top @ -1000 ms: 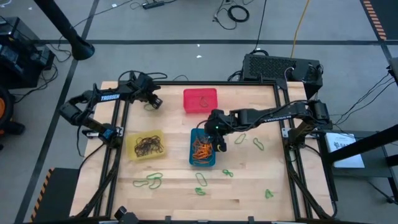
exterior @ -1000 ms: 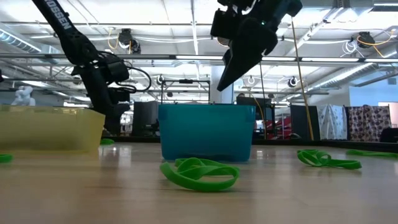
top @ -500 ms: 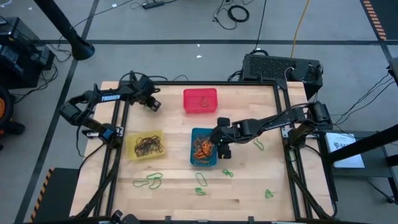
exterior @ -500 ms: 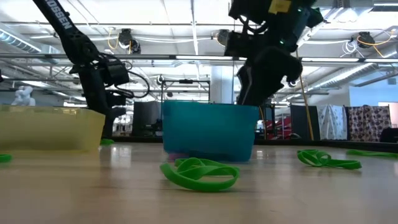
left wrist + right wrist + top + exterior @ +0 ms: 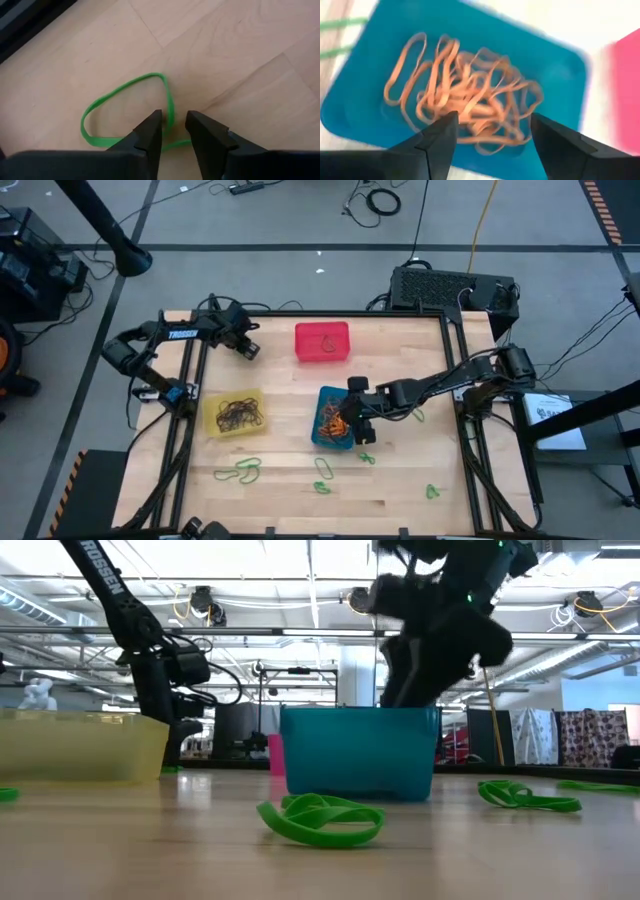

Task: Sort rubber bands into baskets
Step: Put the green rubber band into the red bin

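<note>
Two sorting moves are in hand at once. The right hand (image 5: 352, 420) hangs low over the blue rectangular plastic basket (image 5: 322, 436) at mid-bench, its fingers (image 5: 436, 142) spread wide with nothing between them, the tangle of thin orange rubber bands (image 5: 462, 102) lying directly beneath in the basket (so a drop-off looks just finished, as a judgement). The left hand (image 5: 172, 131) is at the far left corner of the wooden bench (image 5: 280, 500), its fingers part-open and straddling one strand of a thin green rubber band (image 5: 125, 107) lying flat on the wood; nothing is gripped yet.

The small red plastic basket (image 5: 322, 342) holds little, and the yellow plastic basket (image 5: 235, 414) holds the dark bands. Several loose green bands (image 5: 243, 471) lie scattered along the near side.

Next, the left hand should pinch shut on that strand, lift, and carry it to a basket, probably the red one. The right hand needs to rise clear of the blue basket's rim and reach for a nearby green band.
</note>
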Motion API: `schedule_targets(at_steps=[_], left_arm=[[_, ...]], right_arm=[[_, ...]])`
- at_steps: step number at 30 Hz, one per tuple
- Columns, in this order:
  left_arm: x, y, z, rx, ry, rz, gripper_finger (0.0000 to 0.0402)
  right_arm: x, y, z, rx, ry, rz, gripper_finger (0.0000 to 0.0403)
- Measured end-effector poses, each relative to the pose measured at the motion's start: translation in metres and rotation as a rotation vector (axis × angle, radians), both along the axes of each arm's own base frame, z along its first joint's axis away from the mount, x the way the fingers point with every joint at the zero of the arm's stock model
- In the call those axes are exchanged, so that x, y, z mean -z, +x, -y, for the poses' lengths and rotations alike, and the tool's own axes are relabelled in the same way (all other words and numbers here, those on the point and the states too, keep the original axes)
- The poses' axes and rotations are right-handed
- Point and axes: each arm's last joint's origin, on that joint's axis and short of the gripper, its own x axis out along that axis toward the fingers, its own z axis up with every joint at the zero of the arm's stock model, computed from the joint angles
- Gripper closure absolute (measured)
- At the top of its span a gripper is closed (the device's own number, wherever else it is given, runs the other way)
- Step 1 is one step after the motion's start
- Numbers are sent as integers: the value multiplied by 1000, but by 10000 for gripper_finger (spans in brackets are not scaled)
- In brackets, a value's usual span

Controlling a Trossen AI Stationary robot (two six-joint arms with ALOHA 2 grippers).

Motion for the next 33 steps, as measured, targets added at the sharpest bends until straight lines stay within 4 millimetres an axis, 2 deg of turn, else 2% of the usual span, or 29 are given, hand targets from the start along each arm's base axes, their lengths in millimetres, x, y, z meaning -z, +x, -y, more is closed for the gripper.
schedule_targets(at_steps=[2,6,11,15,22,26,30,33], left_arm=[[0,0,0,-1,4,-2,317],[0,1,-1,20,21,-7,383],[-1,2,-2,22,31,-4,396],[-8,8,-7,48,67,1,398],[-51,32,-14,105,209,139,399],[-72,55,-8,237,228,329,400],[-85,82,7,409,217,548,400],[-93,101,23,491,241,641,400]], right_arm=[[-10,0,-1,-5,-38,57,161],[-33,-9,-1,17,-122,145,161],[-51,-36,2,108,-139,94,161],[-36,-61,7,192,-94,58,161],[5,-96,13,315,16,140,161],[21,-104,12,343,69,210,161],[28,-103,11,309,88,314,161],[29,-102,11,299,102,355,161]])
